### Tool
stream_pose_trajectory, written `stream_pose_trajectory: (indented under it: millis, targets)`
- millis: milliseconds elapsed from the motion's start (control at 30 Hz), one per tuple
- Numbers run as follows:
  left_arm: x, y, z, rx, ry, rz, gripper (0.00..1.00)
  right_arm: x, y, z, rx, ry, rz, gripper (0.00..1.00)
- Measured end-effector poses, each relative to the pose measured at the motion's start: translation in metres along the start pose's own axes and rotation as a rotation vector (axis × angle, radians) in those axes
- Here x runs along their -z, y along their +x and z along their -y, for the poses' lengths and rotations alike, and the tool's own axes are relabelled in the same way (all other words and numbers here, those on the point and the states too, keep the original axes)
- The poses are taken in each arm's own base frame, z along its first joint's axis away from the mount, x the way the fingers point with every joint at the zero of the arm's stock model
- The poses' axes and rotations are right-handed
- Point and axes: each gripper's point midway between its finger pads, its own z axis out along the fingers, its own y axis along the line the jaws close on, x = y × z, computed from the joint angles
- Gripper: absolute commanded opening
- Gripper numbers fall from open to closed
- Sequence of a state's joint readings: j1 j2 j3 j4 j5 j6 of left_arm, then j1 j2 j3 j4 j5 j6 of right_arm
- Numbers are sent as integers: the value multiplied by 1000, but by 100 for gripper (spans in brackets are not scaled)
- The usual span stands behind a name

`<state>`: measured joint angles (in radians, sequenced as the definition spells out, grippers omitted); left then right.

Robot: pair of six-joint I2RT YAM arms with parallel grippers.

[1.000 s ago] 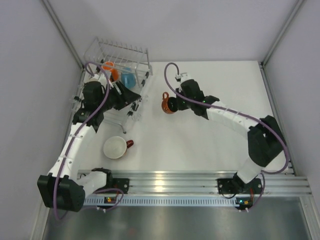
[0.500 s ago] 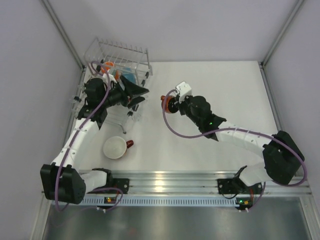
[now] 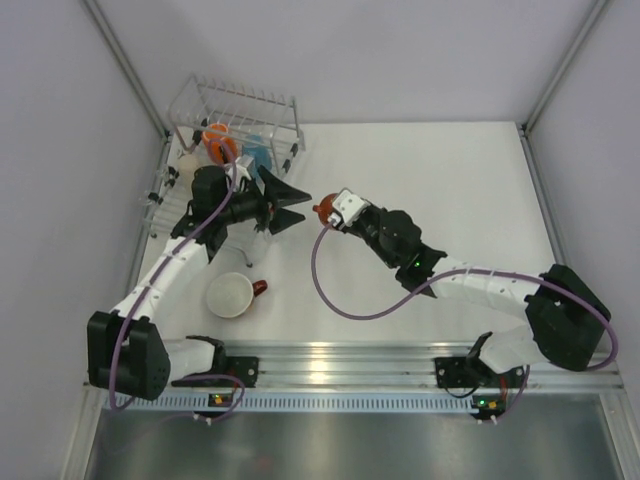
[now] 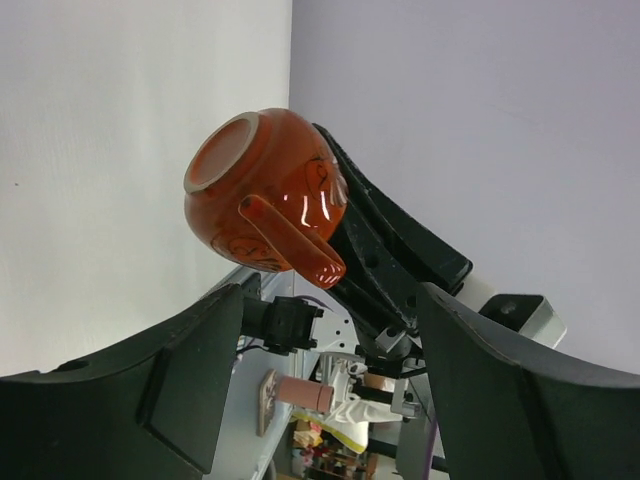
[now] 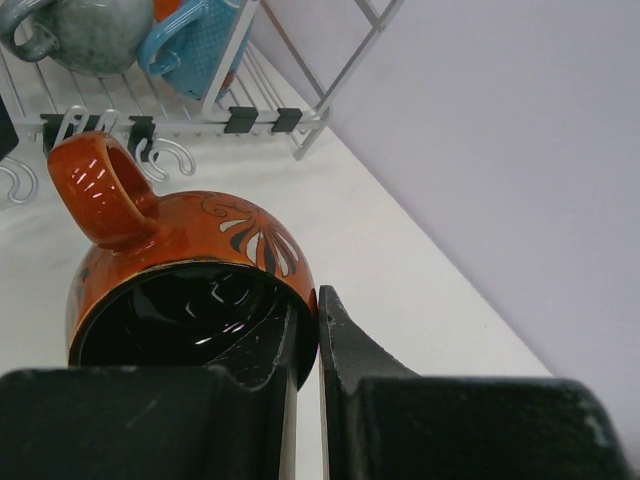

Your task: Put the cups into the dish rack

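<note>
Small dark red-handled mug (image 5: 190, 255): orange-red glaze with a dark pattern and a black inside. It is held off the table (image 3: 430, 180), tipped on its side just beyond the dish rack's right-hand corner, with its base turned toward the left arm.

Right gripper (image 5: 305, 335): fingers pinched together on the mug's rim, one inside the bowl and one outside.

Left gripper (image 3: 297, 207): fingers (image 4: 190, 385) spread wide with nothing between them, facing the mug from close by and not touching it.

Dish rack (image 3: 240, 103): clear wire, at the far left of the table against the wall. It holds the orange mug (image 3: 220, 141) and, beside it, the light blue mug (image 3: 256, 156).

Wide white red-handled cup (image 3: 230, 295): upright on the table, near the left arm and in front of the rack.
</note>
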<state>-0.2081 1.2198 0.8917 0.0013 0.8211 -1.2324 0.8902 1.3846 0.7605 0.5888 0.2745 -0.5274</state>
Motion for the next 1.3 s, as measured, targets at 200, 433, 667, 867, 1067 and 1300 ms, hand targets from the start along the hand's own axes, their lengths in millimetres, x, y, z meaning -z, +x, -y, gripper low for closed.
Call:
stream_pose_trajectory:
  millis: [200, 433, 667, 867, 1067, 1300]
  targets:
    - [-3, 11, -16, 76, -28, -33, 73, 3, -7, -2, 103, 2, 36, 0]
    - [-5, 17, -14, 114, -26, -50, 66, 9, -21, -17, 219, -18, 87, 0]
    - [-7, 32, -36, 195, -60, -84, 54, 17, -31, -27, 306, -6, 122, 0]
    - [2, 44, -37, 221, -52, -80, 41, 22, -35, -31, 343, 2, 135, 0]
    - [8, 52, -33, 248, -26, -82, 36, 30, -34, -37, 367, 16, 144, 0]
    - [10, 65, -41, 308, -31, -98, 16, 40, -40, -47, 432, 67, 150, 0]
